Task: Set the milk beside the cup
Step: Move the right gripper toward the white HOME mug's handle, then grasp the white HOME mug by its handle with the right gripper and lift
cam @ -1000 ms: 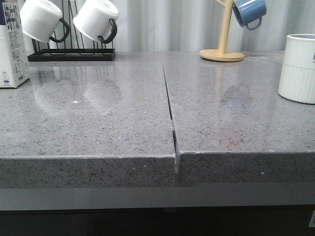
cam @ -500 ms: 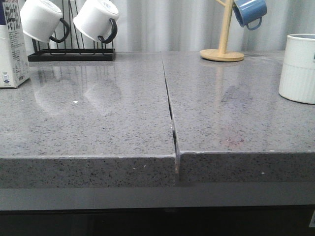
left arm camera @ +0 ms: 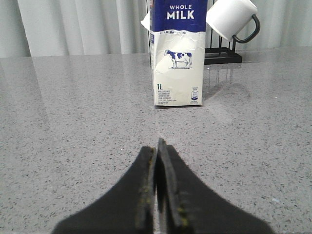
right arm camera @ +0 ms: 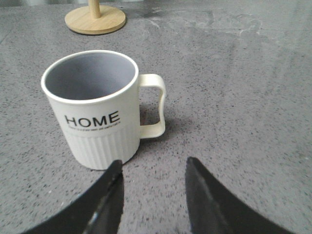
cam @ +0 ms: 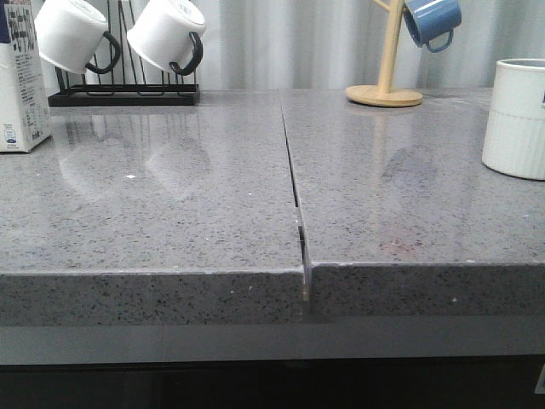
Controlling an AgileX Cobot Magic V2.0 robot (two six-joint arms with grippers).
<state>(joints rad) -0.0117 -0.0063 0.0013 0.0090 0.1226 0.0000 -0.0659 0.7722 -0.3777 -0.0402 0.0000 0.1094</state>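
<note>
Starting at the left claw, its tips are pressed together on nothing, short of the milk upright at the desk's far left. The right claw gapes near the cup. Nothing is moved yet.

Looks like a kitchen: grey speckled stone counter w/ a black mug rack holding white mugs, a wooden mug tree w/ a blue mug, curtains at the back.
</note>
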